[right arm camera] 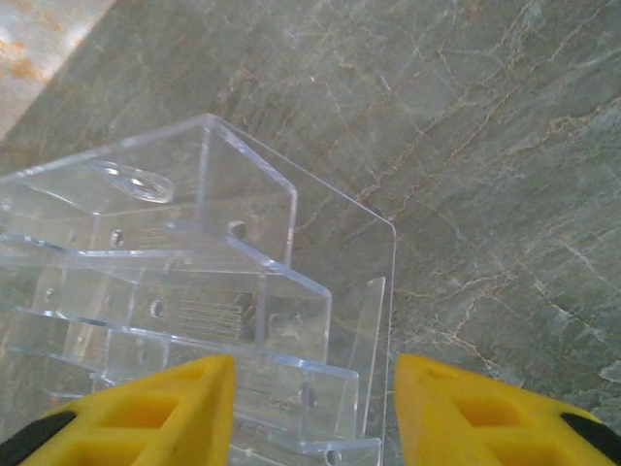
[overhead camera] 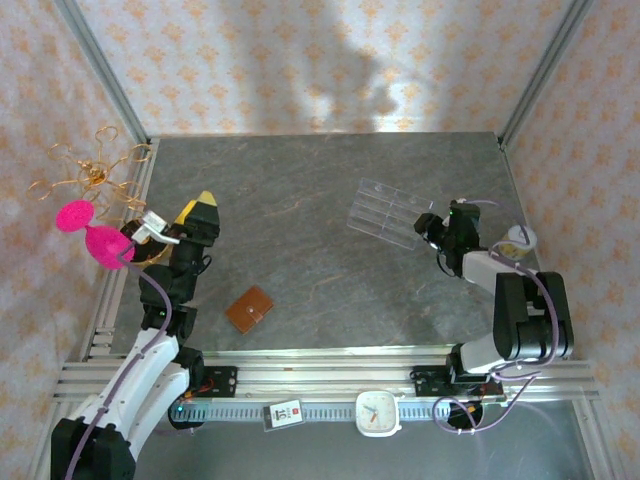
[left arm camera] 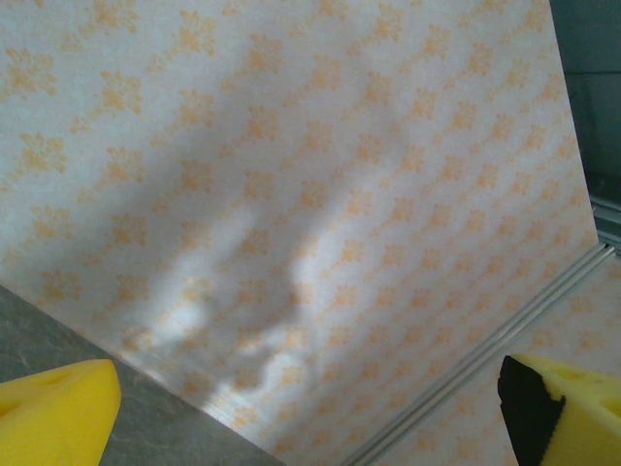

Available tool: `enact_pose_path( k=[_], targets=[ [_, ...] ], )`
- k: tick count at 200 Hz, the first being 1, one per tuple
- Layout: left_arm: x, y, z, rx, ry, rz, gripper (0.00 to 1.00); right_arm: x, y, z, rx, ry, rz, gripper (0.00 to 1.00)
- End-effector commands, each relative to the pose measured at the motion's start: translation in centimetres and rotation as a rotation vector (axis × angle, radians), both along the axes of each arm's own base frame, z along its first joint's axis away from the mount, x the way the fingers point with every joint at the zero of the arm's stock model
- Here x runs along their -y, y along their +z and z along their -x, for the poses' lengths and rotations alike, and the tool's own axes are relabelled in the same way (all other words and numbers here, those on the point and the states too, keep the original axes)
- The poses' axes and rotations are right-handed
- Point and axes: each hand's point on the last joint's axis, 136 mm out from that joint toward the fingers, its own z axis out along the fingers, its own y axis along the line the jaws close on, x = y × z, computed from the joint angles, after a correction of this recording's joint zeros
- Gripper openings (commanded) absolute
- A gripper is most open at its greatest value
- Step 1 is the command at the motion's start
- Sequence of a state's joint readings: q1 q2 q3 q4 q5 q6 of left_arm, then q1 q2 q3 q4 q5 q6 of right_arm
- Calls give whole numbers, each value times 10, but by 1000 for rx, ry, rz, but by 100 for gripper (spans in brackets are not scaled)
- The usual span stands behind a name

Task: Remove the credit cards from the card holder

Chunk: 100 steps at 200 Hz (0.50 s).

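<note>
Brown leather card holder [overhead camera: 249, 309] was lying folded shut on the desk [overhead camera: 300, 190], close to the near edge and a bit left of the middle. Nothing was touching it. So by my read the task hadn't properly started, and I'd guess the credit cards were tucked inside.

Odd bit: the right end effector [right arm camera: 312, 403] was nowhere near it. It sat over toward the right edge of the desk at the clear plastic tray [overhead camera: 385, 212]. Its yellow fingers [right arm camera: 155, 413] were partway apart, with the tray's near corner in the gap between them. I honestly couldn't tell if the pads were pinching the plastic or just straddling it.

The left end effector [overhead camera: 197, 207] was up off the desk near the left edge, jaws spread wide with nothing in them, pointing at the patterned wall [left arm camera: 291, 175].

So I'd call the step in hand "get to the holder", not done yet. The left arm looked like the closer one. The next move probably needs one end effector to pin the holder flat while the other lifts the flap open. After that it's a narrow pinch on a card edge, and thin plastic in a snug pocket could easily slip or drag the whole holder along.
</note>
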<state>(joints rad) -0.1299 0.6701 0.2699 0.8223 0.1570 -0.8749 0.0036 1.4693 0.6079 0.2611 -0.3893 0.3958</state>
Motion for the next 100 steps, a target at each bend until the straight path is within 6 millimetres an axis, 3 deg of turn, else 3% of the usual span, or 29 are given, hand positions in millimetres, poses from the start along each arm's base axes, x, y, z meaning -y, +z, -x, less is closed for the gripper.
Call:
enact_pose_path(
  k=[1,38,100],
  targets=[
    [7,3,2,13,-56,9,95,1,2,-10,-1,-7,20,42],
    [20,-5,-6,-55,-115,-34,90,1,-11,-13,-33,-13,30,37],
    [39,-16,-7,-109,-205,-71,86,-16,-30,-10,-103,64,64,6]
  ],
)
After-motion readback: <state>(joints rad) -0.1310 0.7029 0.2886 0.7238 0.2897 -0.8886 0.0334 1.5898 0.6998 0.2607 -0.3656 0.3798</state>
